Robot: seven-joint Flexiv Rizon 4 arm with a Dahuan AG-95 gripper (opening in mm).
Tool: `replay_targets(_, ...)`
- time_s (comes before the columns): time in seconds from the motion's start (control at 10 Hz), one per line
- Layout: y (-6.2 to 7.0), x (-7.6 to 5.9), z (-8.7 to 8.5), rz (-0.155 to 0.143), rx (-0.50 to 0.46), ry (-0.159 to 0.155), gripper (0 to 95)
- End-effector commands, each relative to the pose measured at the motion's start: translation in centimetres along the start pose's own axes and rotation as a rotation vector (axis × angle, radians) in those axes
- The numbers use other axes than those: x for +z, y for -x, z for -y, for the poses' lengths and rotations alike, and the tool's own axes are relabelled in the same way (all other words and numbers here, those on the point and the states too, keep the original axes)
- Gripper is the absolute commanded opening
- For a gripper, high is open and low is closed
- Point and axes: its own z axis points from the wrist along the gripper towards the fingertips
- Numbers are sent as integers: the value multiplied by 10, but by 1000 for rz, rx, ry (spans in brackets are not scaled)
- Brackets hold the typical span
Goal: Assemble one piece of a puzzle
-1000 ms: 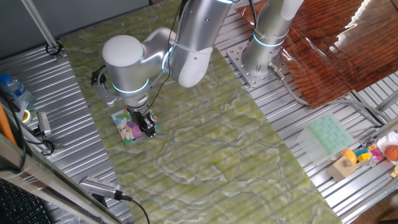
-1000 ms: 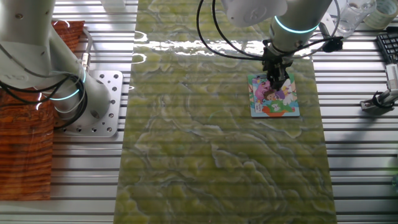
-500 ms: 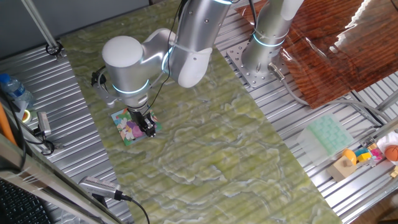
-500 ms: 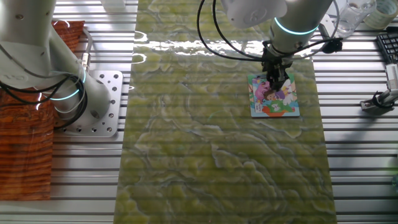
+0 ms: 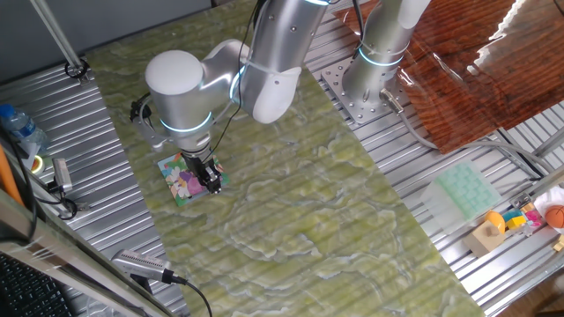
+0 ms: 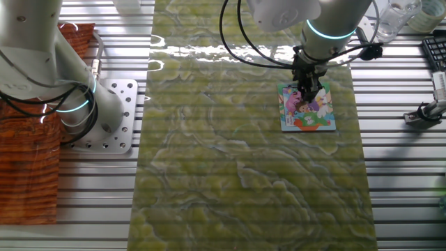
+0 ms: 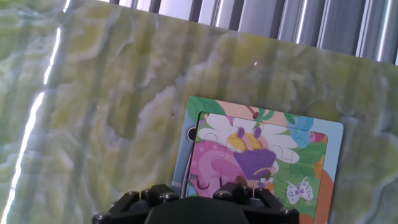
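The puzzle [image 5: 181,184] lies on the green marbled mat near its left edge, a small square with a cartoon picture and a blue border; it also shows as the puzzle [image 6: 311,111] and the puzzle [image 7: 261,155]. My gripper [image 5: 211,183] points straight down with its black fingertips on the puzzle's right part. From the other side the gripper [image 6: 306,93] stands over the puzzle's upper middle. The hand view shows the two black fingers [image 7: 193,208] at the bottom edge, apart. The piece is hidden; whether it sits under or between the fingers cannot be told.
A second arm's base [image 5: 370,88] is bolted at the mat's far side. A pale green moulded tray [image 5: 464,192] and coloured blocks [image 5: 489,233] sit on the slatted metal at right. A bottle [image 5: 18,123] and tools [image 5: 62,176] lie at left.
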Motion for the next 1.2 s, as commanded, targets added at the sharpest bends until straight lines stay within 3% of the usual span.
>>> replay_targets(0.1, 0, 0, 0, 3, -3, 0, 570)
replay_targets(1.2, 4, 1, -1, 8, -15, 24, 570)
